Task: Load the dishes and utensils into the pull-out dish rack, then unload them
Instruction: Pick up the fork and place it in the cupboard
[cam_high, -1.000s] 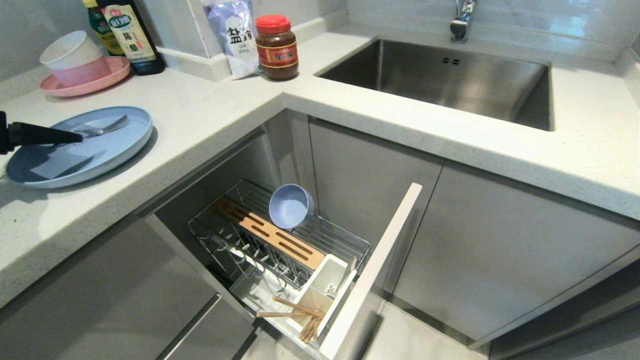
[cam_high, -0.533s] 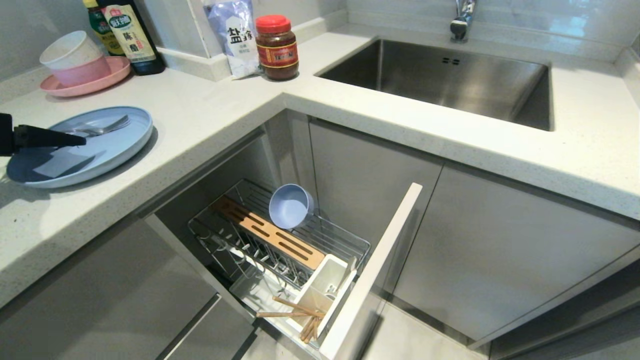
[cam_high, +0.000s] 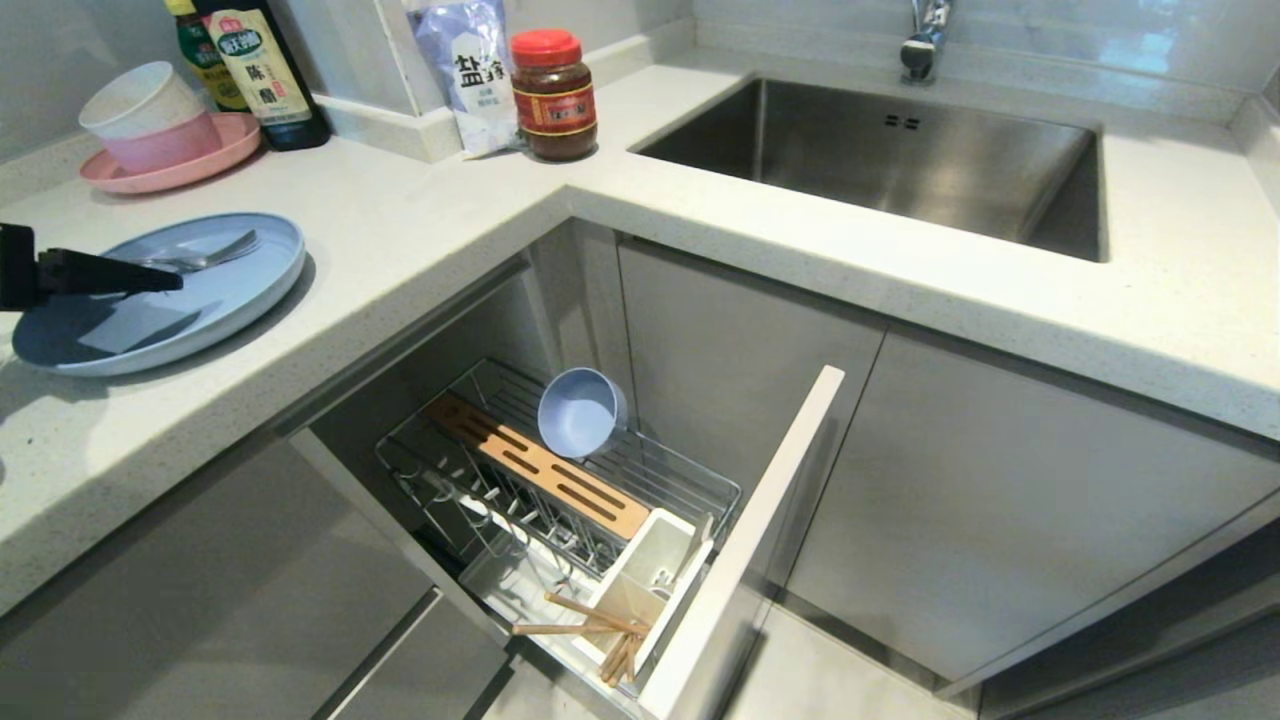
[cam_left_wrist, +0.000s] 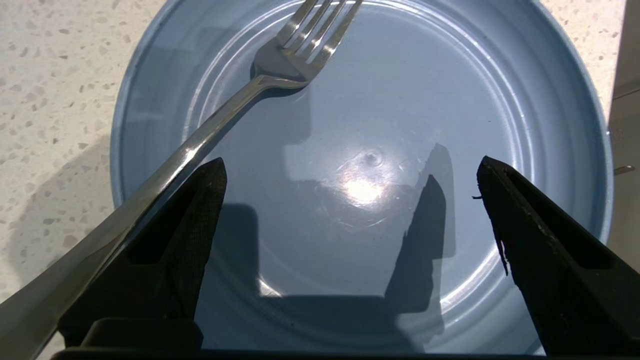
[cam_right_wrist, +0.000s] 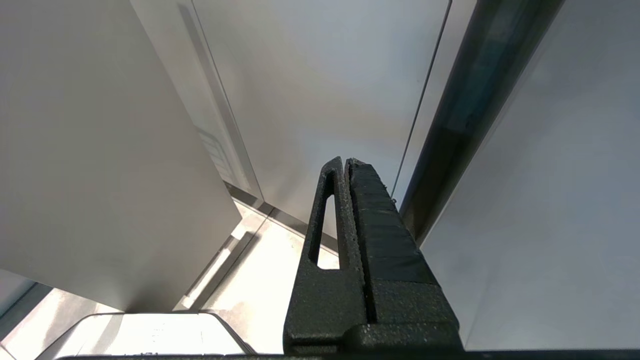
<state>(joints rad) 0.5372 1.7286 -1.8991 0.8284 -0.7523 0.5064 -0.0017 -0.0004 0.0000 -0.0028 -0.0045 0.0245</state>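
Your left gripper (cam_left_wrist: 350, 175) hangs over the blue plate (cam_high: 235, 300) on the counter (cam_high: 420, 230), fingers wide apart, empty; the fork (cam_left_wrist: 280, 65) lies across the plate. Bowl (cam_high: 580, 412) and chopsticks (cam_high: 590, 625) sit in the rack (cam_high: 690, 490). Your right gripper (cam_right_wrist: 345, 162) is parked, fingers pressed together

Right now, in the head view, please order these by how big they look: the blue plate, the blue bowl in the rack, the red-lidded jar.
1. Blue plate, clearly largest.
2. Red-lidded jar and blue bowl look alike; their distances from the camera differ, so I leave them unranked.
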